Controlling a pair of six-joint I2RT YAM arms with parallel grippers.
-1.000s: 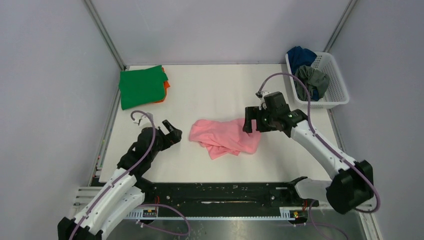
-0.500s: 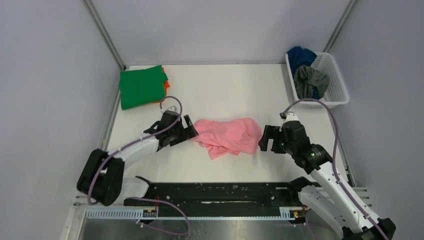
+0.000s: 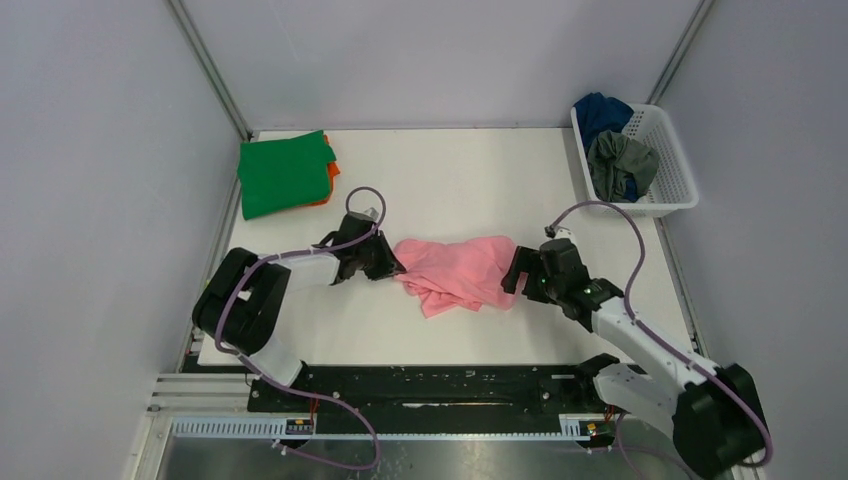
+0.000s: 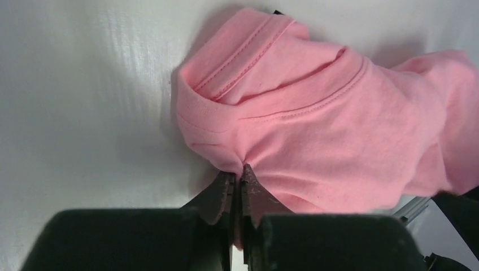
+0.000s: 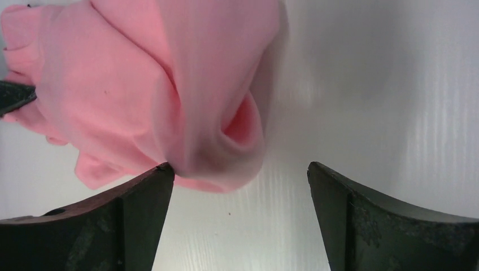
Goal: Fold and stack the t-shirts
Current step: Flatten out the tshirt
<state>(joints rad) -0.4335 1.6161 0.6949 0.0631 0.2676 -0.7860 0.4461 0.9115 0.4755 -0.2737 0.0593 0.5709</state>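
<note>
The pink t-shirt point(image 3: 458, 270) lies crumpled in a loose heap at the middle of the white counter point(image 3: 450, 180), somewhat nearer the near edge than the far one, with a stitched hem showing at its left end. The left pincer point(image 4: 237, 186) reaches in low from the left edge side and is pressed together on a small fold at the shirt's left end, the cloth bunching into creases right at the fingertips. The right pincer point(image 5: 240, 172) sits at the shirt's right end with its fingers spread wide; a rounded fold of pink cloth lies in the gap between them, touching or very nearly touching one finger (the wrist view does not settle which) and well apart from the other. In the far left corner of the counter a green t-shirt point(image 3: 283, 172) lies folded flat on top of an orange t-shirt point(image 3: 331, 170), of which only a strip shows along the green one's right side. At the far right corner stands a white basket point(image 3: 668, 175) holding a dark blue t-shirt point(image 3: 600, 108) at its far end and a grey t-shirt point(image 3: 622, 160) bundled just nearer, both unfolded.
</note>
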